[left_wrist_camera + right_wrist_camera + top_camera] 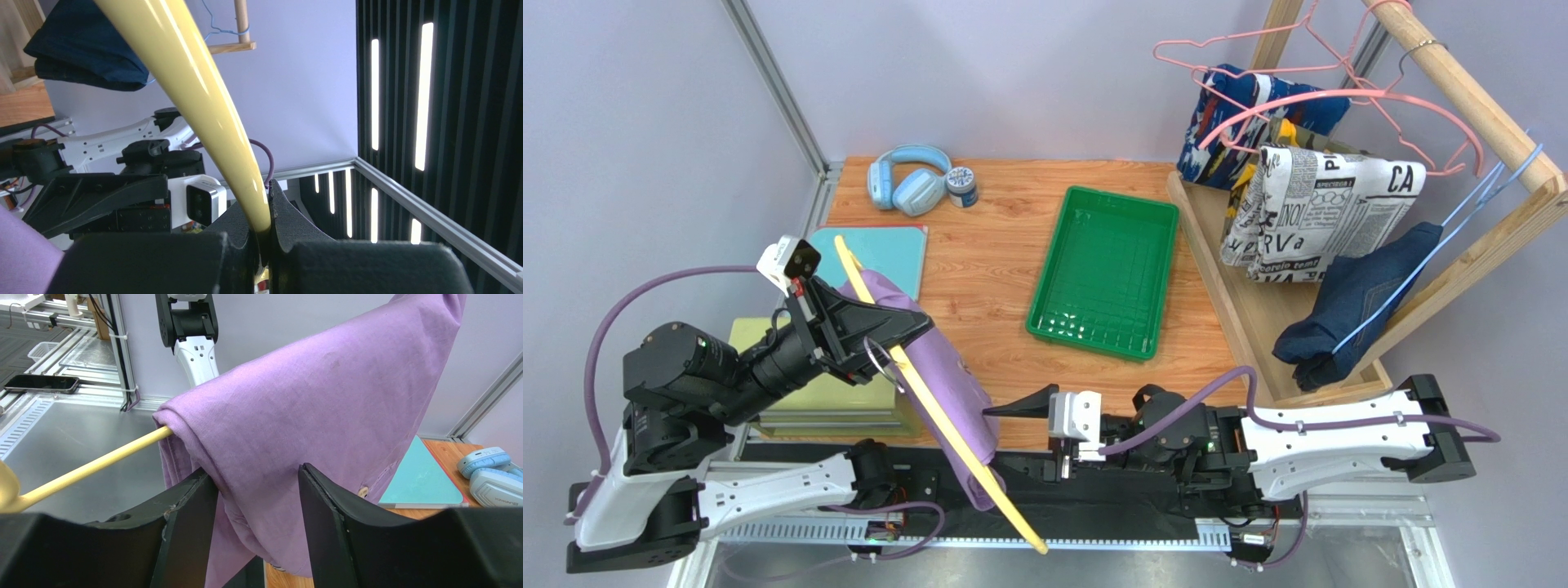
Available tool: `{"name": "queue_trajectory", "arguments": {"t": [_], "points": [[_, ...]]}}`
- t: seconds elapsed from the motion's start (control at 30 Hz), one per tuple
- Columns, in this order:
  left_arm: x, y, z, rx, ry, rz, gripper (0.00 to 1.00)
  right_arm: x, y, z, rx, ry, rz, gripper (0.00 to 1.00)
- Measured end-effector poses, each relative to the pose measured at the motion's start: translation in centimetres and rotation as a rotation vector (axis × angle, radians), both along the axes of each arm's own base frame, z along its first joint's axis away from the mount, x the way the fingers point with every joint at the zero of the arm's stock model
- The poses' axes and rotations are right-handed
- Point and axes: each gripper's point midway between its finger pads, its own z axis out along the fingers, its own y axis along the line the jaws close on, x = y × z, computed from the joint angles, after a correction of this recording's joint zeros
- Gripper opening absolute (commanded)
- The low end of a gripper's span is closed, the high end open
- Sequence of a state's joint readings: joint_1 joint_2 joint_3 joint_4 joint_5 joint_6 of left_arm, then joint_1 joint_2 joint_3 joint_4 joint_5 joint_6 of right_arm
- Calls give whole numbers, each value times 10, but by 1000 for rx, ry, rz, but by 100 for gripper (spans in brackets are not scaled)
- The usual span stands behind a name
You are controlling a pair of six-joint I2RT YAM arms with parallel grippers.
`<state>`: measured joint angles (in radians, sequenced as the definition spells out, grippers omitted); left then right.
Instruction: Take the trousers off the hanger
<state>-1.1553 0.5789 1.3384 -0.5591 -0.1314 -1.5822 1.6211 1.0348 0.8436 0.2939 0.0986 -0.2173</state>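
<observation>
A green tray (pixel 1103 272) lies mid-surface (pixel 1001 239). Blue headphones (pixel 908 179) sit at 11 o'clock, a small tin (pixel 961 185) just at their 3 o'clock. A teal book (pixel 891 251) lies at 9, a wooden rack (pixel 1253 325) at 3.

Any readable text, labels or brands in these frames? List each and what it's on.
"CA": on the newsprint trousers, top right corner.
"RVa", roughly: same trousers, lower left.
Rest of the newsprint: too small to read.
Small lettering on the headphones: too blurred.
Label on the round tin: unreadable.
</observation>
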Motion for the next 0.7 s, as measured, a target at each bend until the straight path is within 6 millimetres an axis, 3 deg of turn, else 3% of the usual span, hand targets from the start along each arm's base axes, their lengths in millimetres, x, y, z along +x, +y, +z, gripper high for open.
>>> {"name": "queue_trajectory", "arguments": {"t": [0.2, 0.37, 0.5, 0.57, 0.7], "points": [[-1, 3, 1, -8, -4, 0, 0, 1, 4, 4, 23, 13, -10, 57], [-1, 3, 2, -7, -5, 0, 0, 4, 12, 6, 45, 35, -37, 49], [-1, 3, 2, -7, -9, 1, 0, 4, 21, 8, 78, 50, -68, 53], [-1, 3, 2, -8, -11, 1, 0, 6, 26, 8, 97, 53, -93, 47], [-2, 3, 4, -13, -22, -2, 0, 4, 34, 11, 137, 42, -128, 22]]}}
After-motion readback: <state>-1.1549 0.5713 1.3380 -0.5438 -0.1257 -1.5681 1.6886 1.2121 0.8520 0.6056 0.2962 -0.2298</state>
